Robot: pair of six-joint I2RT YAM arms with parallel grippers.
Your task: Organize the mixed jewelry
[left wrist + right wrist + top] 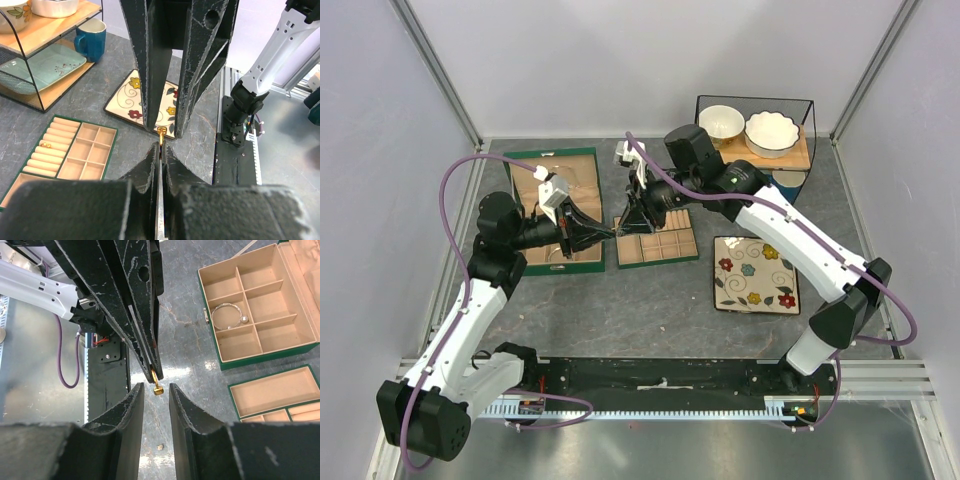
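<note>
Far left: green box [222, 287], tan felt-look lining, square dividers. A thin silver wire bangle [243, 319] with a small bead lies flat in a middle cell. It looks light and springy and would likely bend if squeezed, so pinch across the wire at one side. Next, left fingers [150, 360]: black, scuffed, tapered, pinched shut on a tiny gold earring [158, 389]. It hangs off their tips in the air above the bench [190, 340], between box and tray. Right fingers [137, 395] face them tip to tip, parted narrowly, one pad either side of the earring and not touching it as far as I can tell. This reads as a hand-over. The earring is probably very light, hard metal, smooth and slippery, a small ball under a loop or hook. It would be easy to flick away or drop, so take it on the ball just below the left tips, pads square, closing gently. A second gold bit [160, 446] lies loose on the grey stone-look bench underneath. Right of that: tan tray [90, 155] with green rim, padded rolls one side, square cells the other. A small gold piece [45, 145] or two sits among the rolls. Further right: square glazed plate [125, 102] with a flower pattern. Last: wire rack [87, 10] with wood shelves and a blue mug [91, 37].
</note>
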